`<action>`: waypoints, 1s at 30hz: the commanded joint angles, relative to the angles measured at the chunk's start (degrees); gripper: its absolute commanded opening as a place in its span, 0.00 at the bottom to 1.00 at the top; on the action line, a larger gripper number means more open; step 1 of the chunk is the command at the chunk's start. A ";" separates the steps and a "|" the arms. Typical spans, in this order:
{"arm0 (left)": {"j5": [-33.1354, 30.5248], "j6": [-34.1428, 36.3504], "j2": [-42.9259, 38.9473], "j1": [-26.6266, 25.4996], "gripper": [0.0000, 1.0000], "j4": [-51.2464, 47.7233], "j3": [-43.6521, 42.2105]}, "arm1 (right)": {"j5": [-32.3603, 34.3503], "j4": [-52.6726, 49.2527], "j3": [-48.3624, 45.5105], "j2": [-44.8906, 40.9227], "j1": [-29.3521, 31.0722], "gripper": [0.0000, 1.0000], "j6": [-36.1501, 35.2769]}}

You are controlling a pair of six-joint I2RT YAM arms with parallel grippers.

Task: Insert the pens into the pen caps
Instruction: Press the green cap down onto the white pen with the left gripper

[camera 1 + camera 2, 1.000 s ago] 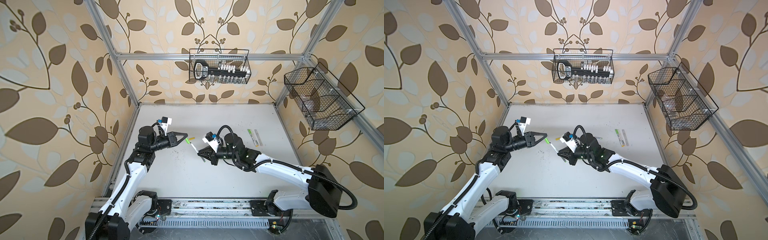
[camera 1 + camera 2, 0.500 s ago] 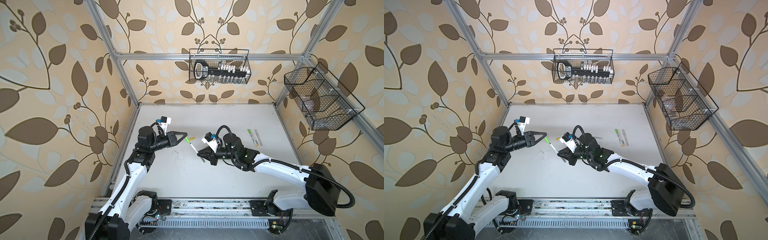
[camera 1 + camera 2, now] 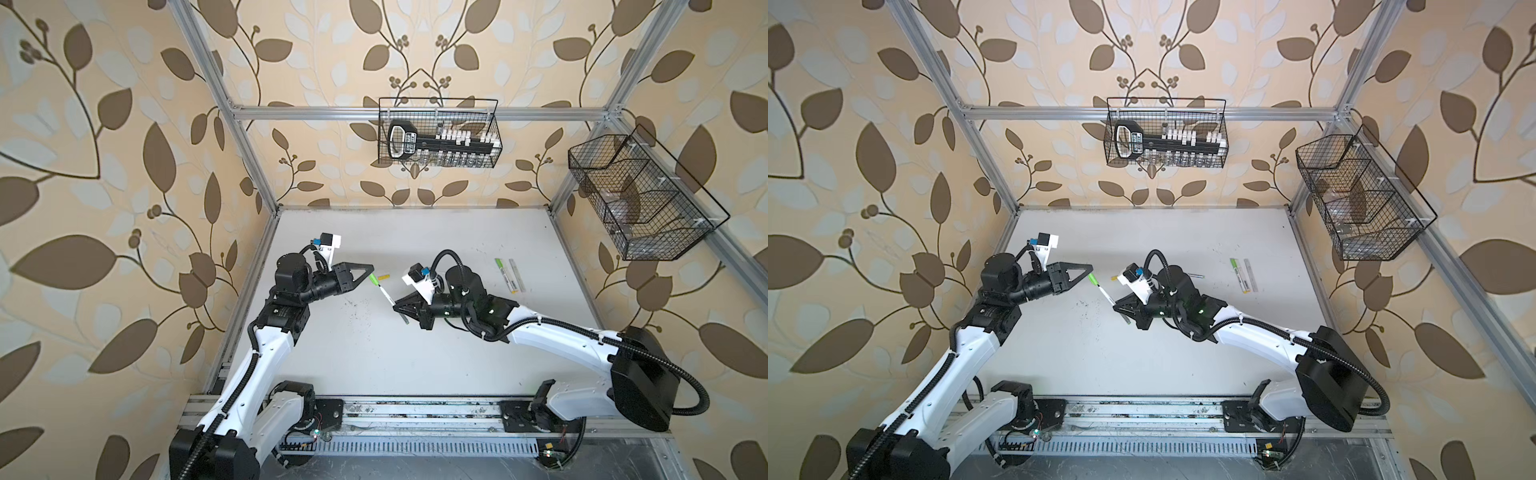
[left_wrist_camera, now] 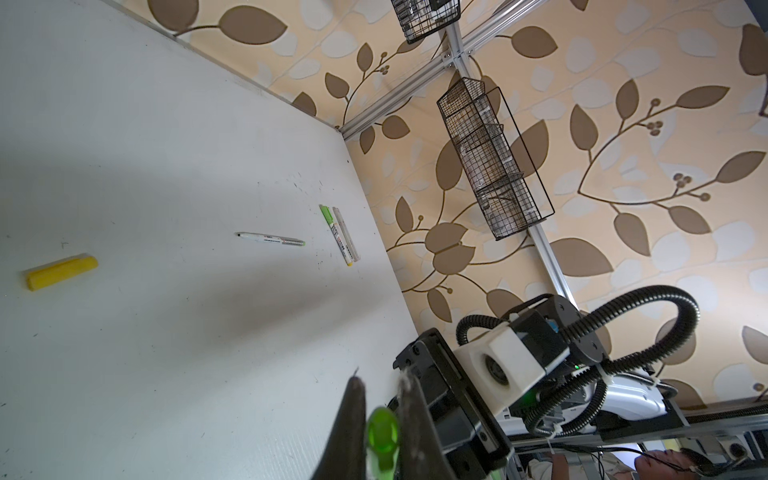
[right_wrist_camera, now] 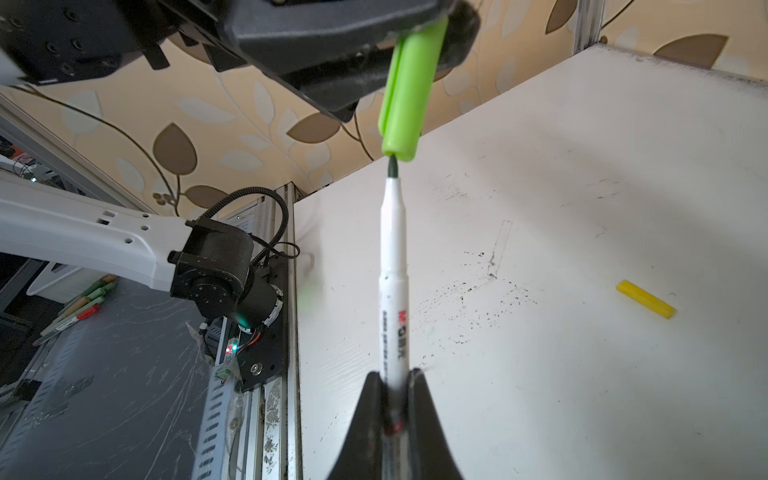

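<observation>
Pen tip reaches mouth of green cap

Little has moved in the last second. The left arm holds as it was, and the right arm has crept slightly leftward, bringing pen and cap together. This pairing looks to be at the point of insertion, not yet seated.

On the left, the left fingers (image 4: 353,415) are clenched on a green cap (image 5: 409,91). They hold it above the bench (image 3: 415,365) with its open end facing the other arm. The pen (image 5: 394,266) touches the cap's rim with its dark tip, toward one side of the opening, so a small correction may be needed before pushing. The pen is slim and white, with dark lettering and a red logo. It slants away to the right fingers (image 5: 368,407), which grip its back half tightly.

Near the green cap, a yellow cap (image 4: 61,272) lies loose on the bench. Farther right, one uncapped pen (image 4: 270,239) lies beyond the right arm. Near the bench's right edge, two pens (image 4: 341,237) lie side by side, apparently capped, one in green and one in pale grey.
</observation>
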 commanded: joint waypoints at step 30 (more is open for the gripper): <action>-2.46 10.00 2.92 -7.36 0.00 -10.45 4.12 | 3.36 -1.75 8.69 2.30 -0.41 0.00 0.47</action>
